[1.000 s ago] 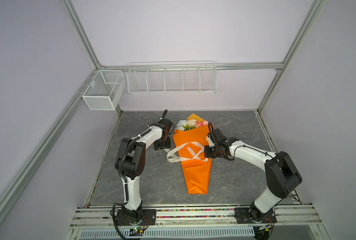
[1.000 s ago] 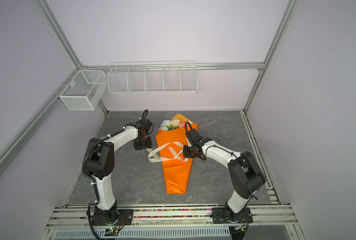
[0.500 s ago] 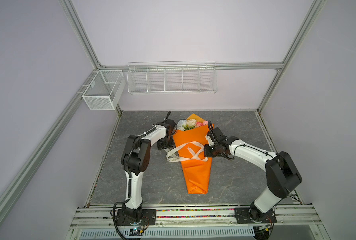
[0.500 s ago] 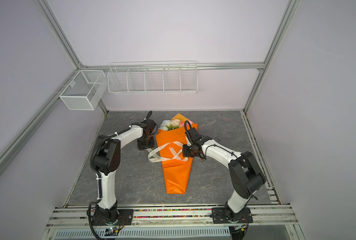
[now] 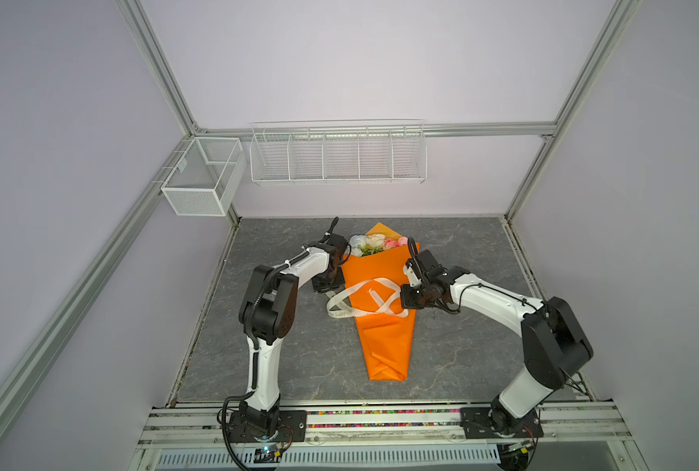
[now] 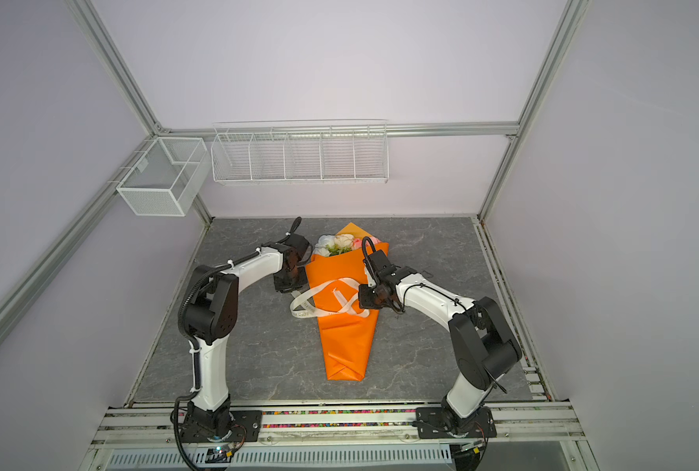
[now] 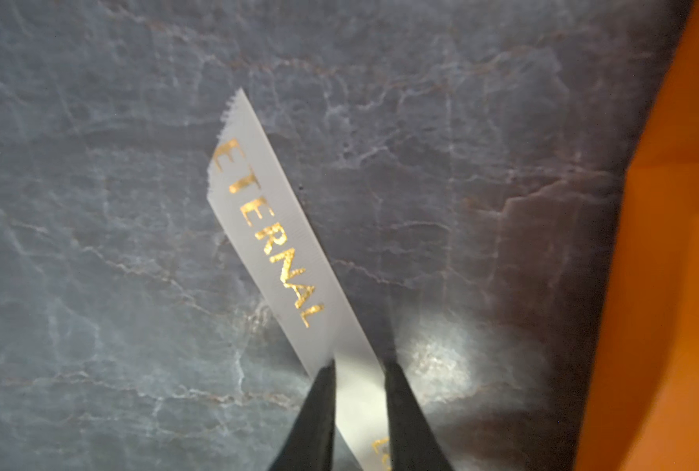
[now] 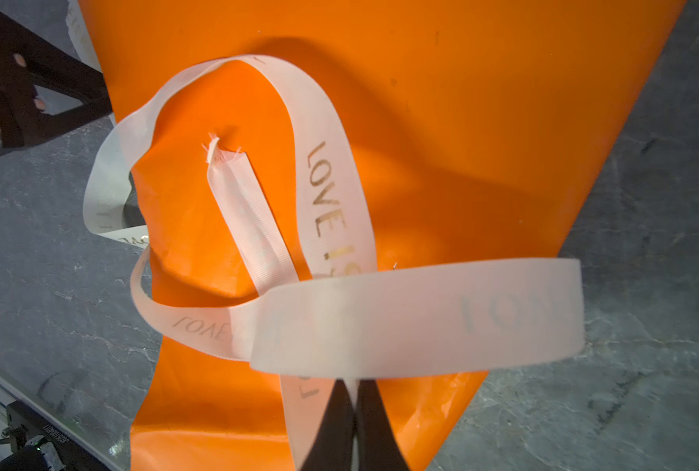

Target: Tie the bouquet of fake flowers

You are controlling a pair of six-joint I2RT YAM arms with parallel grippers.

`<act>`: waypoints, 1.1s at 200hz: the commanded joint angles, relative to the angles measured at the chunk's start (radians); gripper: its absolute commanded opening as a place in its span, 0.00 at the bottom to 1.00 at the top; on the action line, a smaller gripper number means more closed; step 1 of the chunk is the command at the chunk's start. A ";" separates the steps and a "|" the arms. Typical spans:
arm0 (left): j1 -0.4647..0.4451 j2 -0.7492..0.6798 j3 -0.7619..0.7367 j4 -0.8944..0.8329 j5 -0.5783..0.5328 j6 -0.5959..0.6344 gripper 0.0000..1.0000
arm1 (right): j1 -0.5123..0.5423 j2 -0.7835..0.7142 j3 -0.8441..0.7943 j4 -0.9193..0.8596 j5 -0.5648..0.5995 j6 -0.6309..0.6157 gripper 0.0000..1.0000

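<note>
The bouquet of fake flowers [image 5: 382, 326] [image 6: 346, 334] lies on the grey table, wrapped in an orange paper cone, with its roses [image 5: 374, 242] at the far end. A cream ribbon [image 5: 366, 299] [image 6: 331, 304] [image 8: 421, 318] with gold lettering is looped loosely over the cone. My right gripper [image 5: 406, 299] [image 6: 363, 301] [image 8: 356, 383] is shut on the ribbon at the cone's right edge. My left gripper [image 5: 331, 291] [image 6: 295, 291] [image 7: 360, 367] is low at the cone's left edge. Its fingers stand narrowly apart astride the ribbon's free end [image 7: 274, 240].
A white wire rack [image 5: 337, 157] and a mesh box [image 5: 203, 175] hang on the back and left walls above the table [image 5: 462, 346]. Both arm bases sit on the metal rail [image 5: 380, 420] along the front edge. Aluminium posts frame the corners.
My left arm has swung in toward the cone's left edge and come down over the ribbon end, and its fingers have narrowed. The right gripper has stayed put, shut on the ribbon.
</note>
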 commanded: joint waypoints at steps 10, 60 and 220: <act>0.004 0.074 -0.069 -0.030 -0.014 0.002 0.11 | 0.006 -0.048 0.013 -0.048 0.024 -0.024 0.07; 0.003 0.014 -0.081 -0.019 -0.021 0.013 0.00 | 0.004 -0.078 0.015 -0.080 0.055 -0.035 0.07; 0.292 -0.635 -0.419 0.017 -0.171 0.008 0.00 | -0.205 -0.209 0.040 -0.480 0.608 -0.271 0.07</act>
